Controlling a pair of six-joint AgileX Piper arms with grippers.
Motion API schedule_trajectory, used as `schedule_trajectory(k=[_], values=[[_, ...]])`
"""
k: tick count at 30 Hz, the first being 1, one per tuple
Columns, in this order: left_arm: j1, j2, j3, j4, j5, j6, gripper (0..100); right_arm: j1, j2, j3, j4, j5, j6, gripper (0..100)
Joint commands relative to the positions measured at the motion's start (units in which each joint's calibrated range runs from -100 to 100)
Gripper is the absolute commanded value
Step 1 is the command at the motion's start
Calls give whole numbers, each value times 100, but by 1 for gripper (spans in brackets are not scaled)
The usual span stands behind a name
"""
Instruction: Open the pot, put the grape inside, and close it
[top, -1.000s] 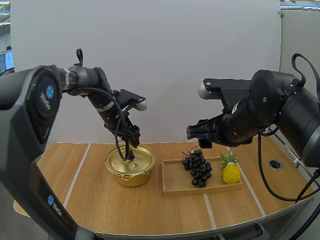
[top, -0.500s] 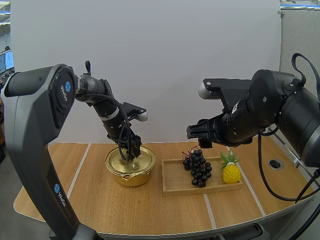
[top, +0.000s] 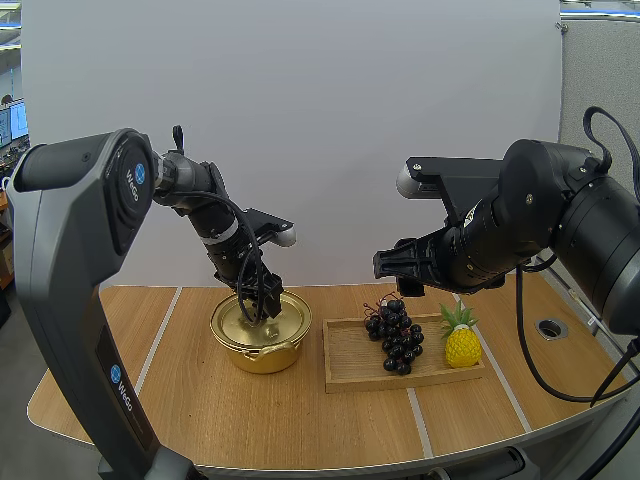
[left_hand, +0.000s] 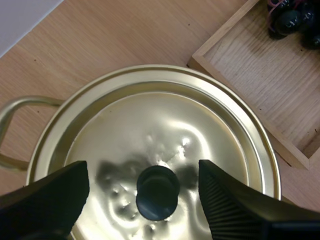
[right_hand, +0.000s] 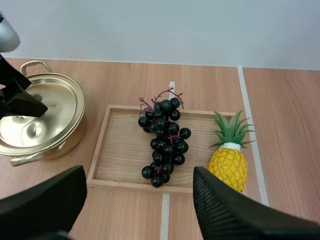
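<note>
A gold pot (top: 262, 335) stands on the table with its lid (left_hand: 155, 125) on. My left gripper (top: 262, 303) hangs just over the lid, open, one finger on each side of the black knob (left_hand: 157, 192) without touching it. To the pot's right a bunch of dark grapes (top: 395, 335) lies on a wooden tray (top: 350, 375). My right gripper (top: 402, 272) hovers above the grapes (right_hand: 164, 142), open and holding nothing. From the right wrist view the left gripper (right_hand: 20, 97) shows over the pot (right_hand: 45, 135).
A toy pineapple (top: 462, 340) stands at the tray's right end, beside the grapes. A small round hole (top: 551, 328) sits in the table at the far right. Bare wood lies in front of the pot and tray (right_hand: 120, 165).
My left gripper has come down closer to the lid, and the arm's base link has swung upright. The right arm, grapes and pot have not moved.
</note>
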Motion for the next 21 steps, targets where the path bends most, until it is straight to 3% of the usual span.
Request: schedule_trajectory(k=[1, 13, 19, 21], values=[[-17, 65, -48, 1, 75, -46, 100, 6, -14, -37, 7, -23, -35, 100], [-17, 79, -48, 1, 145, -83, 100, 6, -14, -37, 7, -23, -35, 100], [-17, 79, -48, 1, 183, -83, 4, 6, -14, -37, 7, -23, -35, 100], [-17, 79, -48, 1, 270, -83, 0, 6, -14, -37, 7, -23, -35, 100]])
